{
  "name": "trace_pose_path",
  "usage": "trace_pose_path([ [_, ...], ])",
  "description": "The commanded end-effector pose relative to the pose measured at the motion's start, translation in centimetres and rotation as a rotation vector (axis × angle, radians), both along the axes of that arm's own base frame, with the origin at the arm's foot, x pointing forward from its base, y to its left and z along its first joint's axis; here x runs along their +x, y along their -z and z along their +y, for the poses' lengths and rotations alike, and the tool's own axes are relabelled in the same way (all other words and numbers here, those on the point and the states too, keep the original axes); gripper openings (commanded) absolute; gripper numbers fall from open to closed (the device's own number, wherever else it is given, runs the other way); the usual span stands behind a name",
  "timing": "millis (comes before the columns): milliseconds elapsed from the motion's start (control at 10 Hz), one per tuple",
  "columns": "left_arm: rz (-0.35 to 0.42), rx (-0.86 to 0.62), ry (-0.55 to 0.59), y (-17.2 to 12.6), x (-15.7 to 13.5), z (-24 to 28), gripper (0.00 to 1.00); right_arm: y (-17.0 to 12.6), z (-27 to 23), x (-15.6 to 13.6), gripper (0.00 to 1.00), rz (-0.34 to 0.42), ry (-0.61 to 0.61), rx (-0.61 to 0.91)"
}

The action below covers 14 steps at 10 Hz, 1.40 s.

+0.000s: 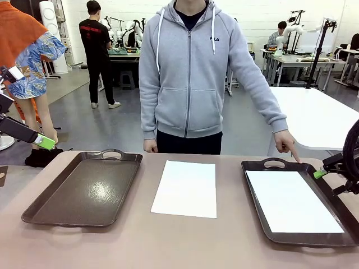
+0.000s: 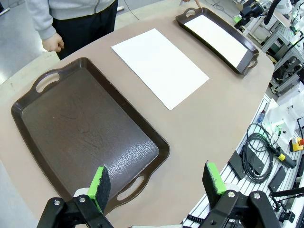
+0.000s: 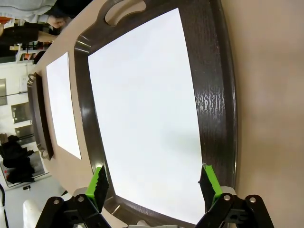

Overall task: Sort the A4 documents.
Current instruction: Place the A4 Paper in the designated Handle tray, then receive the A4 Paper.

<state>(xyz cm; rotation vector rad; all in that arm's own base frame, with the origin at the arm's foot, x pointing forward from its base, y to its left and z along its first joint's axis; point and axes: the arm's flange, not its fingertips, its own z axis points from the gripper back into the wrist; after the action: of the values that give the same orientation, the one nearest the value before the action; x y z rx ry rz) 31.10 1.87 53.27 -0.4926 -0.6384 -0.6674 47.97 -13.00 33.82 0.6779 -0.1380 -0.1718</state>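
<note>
One white A4 document (image 1: 185,188) lies flat on the table between the two trays. Another A4 document (image 1: 293,202) lies inside the right dark brown tray (image 1: 255,168). My right gripper (image 3: 153,183) hovers open over that sheet (image 3: 147,109) with nothing between its fingers. In the front view the right gripper (image 1: 321,174) sits above the tray's right rim. My left gripper (image 2: 156,183) is open and empty, high above the near end of the left tray (image 2: 85,128). In the front view the left gripper (image 1: 46,142) is off the table's far left corner.
The left dark brown tray (image 1: 81,190) holds nothing. A person in a grey hoodie stands at the far side, one hand (image 1: 287,145) pointing down at the right tray's far corner. Cables (image 2: 259,154) and gear lie beyond the table's edge.
</note>
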Motion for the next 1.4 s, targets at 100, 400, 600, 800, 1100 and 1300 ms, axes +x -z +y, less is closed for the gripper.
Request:
trace_pose_path([
  [100, -0.006, -0.013, 0.014, 0.09, 0.08, 0.2, 1.0, 0.01, -0.11, 0.01, 1.0, 0.001, -0.006, 0.004],
  [400, -0.006, -0.013, 0.014, 0.09, 0.08, 0.2, 1.0, 0.01, -0.11, 0.01, 1.0, 0.001, -0.006, 0.004],
  [600, -0.006, -0.013, 0.014, 0.09, 0.08, 0.2, 1.0, 0.01, -0.11, 0.01, 1.0, 0.001, -0.006, 0.004],
  [800, -0.006, -0.013, 0.014, 0.09, 0.08, 0.2, 1.0, 0.01, -0.11, 0.01, 1.0, 0.001, -0.006, 0.004],
  [1100, -0.006, -0.013, 0.014, 0.09, 0.08, 0.2, 1.0, 0.01, -0.11, 0.01, 1.0, 0.001, -0.006, 0.004],
  [1300, -0.006, -0.013, 0.014, 0.09, 0.08, 0.2, 1.0, 0.0, -0.01, 0.0, 1.0, 0.0, 0.0, 0.0],
])
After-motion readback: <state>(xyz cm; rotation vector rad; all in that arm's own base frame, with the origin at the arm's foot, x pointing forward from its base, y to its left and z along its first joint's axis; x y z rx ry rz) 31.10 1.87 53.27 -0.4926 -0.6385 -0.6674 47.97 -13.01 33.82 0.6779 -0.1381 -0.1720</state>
